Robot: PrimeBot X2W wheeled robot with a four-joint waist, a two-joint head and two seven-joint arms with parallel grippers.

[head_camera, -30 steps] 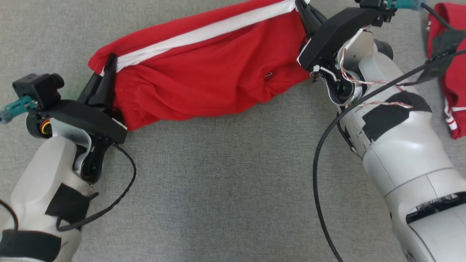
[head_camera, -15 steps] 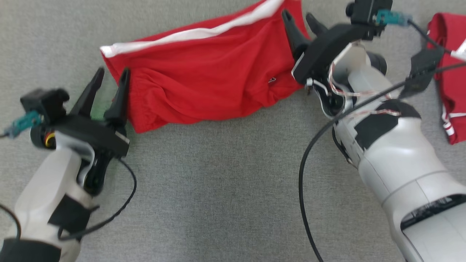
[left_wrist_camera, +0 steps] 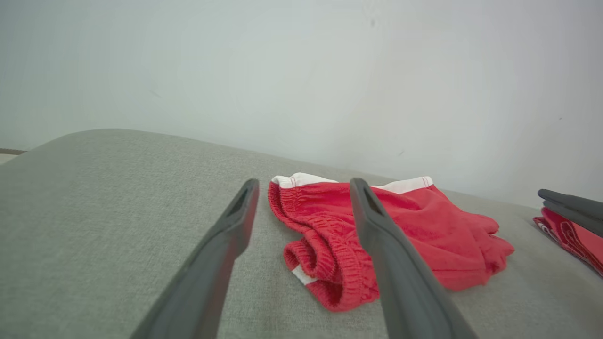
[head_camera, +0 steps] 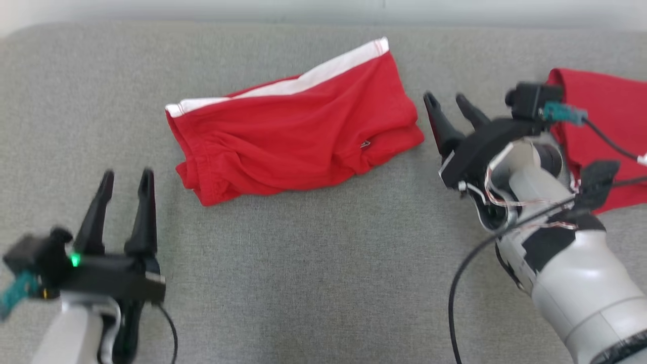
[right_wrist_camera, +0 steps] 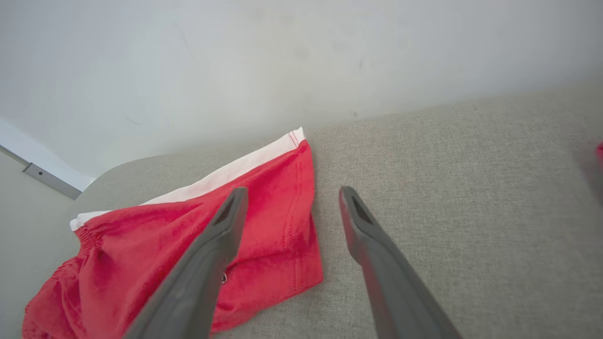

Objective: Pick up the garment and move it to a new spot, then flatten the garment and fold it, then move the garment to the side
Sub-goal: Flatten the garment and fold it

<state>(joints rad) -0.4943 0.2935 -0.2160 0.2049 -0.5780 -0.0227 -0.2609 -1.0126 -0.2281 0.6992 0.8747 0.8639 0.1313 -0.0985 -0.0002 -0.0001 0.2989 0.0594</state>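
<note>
The garment point(head_camera: 295, 136) is a pair of red shorts with a white stripe along its far edge, lying folded and a little rumpled on the grey cushion point(head_camera: 313, 263). It also appears in the left wrist view point(left_wrist_camera: 424, 240) and the right wrist view point(right_wrist_camera: 278, 226). My left gripper point(head_camera: 126, 179) stands open at the lower left, apart from the shorts' waistband end. My right gripper point(head_camera: 450, 103) stands open just right of the shorts' leg end, not touching it. Nothing is between either pair of fingers point(left_wrist_camera: 235, 221) point(right_wrist_camera: 226, 221).
A second red garment point(head_camera: 606, 126) lies at the far right behind my right forearm, also seen as a red garment edge point(left_wrist_camera: 570, 235). A pale wall point(left_wrist_camera: 301, 70) rises behind the cushion's back edge. Black cables point(head_camera: 470, 273) trail from my right arm.
Both grippers have let go of the shorts, opened and drawn back toward me. The shorts now lie free on the cushion. The head camera has tilted, showing more of the cushion's far edge.
</note>
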